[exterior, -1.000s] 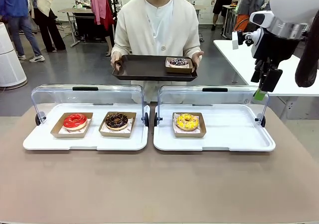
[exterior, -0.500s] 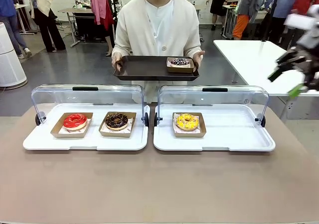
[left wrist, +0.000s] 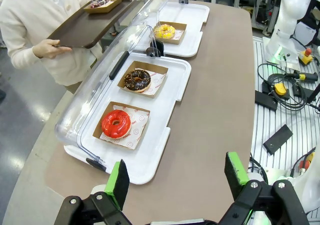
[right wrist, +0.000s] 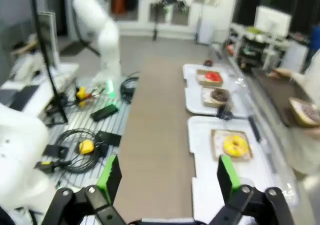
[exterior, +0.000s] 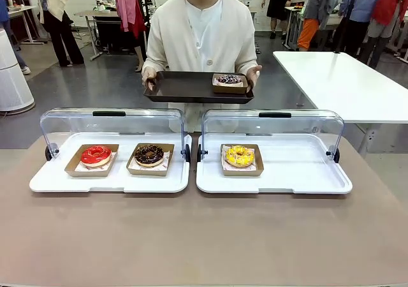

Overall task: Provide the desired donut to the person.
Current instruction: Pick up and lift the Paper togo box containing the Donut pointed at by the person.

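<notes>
Person (exterior: 203, 38) holds a brown tray (exterior: 182, 86) bearing one boxed donut (exterior: 228, 80).
The left gripper (left wrist: 177, 175) and right gripper (right wrist: 168, 177) are both spread wide, empty.

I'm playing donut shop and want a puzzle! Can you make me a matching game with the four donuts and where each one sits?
1 red donut
2 chocolate donut
3 yellow donut
4 sprinkled donut

A on the brown tray the person holds
B alone on the right white tray
C left white tray, outer end
D left white tray, inner end

Pairs: 1-C, 2-D, 3-B, 4-A
</notes>
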You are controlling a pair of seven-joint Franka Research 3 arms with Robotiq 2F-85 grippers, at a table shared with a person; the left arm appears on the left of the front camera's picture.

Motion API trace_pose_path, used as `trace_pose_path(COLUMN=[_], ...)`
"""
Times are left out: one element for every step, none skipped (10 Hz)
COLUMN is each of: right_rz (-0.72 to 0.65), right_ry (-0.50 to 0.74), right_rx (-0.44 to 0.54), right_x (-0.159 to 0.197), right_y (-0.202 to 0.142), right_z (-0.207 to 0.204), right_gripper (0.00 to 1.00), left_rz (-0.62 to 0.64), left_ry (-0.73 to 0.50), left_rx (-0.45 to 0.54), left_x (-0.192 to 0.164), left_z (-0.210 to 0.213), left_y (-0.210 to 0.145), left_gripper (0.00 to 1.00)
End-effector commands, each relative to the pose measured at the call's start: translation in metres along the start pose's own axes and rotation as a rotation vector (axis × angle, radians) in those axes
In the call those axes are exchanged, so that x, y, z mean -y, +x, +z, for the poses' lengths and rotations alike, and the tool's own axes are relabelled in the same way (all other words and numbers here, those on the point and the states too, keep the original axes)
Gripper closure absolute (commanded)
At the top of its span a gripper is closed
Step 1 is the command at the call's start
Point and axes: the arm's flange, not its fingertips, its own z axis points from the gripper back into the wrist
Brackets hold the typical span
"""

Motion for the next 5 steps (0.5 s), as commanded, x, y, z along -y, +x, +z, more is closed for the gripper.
trace_pose_path(right_rz=[-0.118,-0.145,-0.177,-0.222,-0.251], right_ry=[-0.098,-0.104,-0.117,-0.131,-0.142], right_rx=[0.054,0.058,0.061,0.058,0.055], right_x=[0.017,0.02,0.024,0.028,0.031], right_y=[-0.008,-0.014,-0.022,-0.03,-0.036], right_z=[0.017,0.028,0.037,0.044,0.048], right_gripper=[0.0,0.0,0.0,0.0,0.0], left_rz=[-0.01,-0.01,-0.01,-0.01,-0.01], left_ry=[0.003,0.003,0.003,0.003,0.003], left_rx=[0.011,0.011,0.011,0.011,0.011], left_x=[0.0,0.0,0.0,0.0,0.0], left_z=[-0.001,-0.001,-0.001,-0.001,-0.001], left_y=[0.001,0.001,0.001,0.001,0.001], left_gripper=[0.0,0.0,0.0,0.0,0.0])
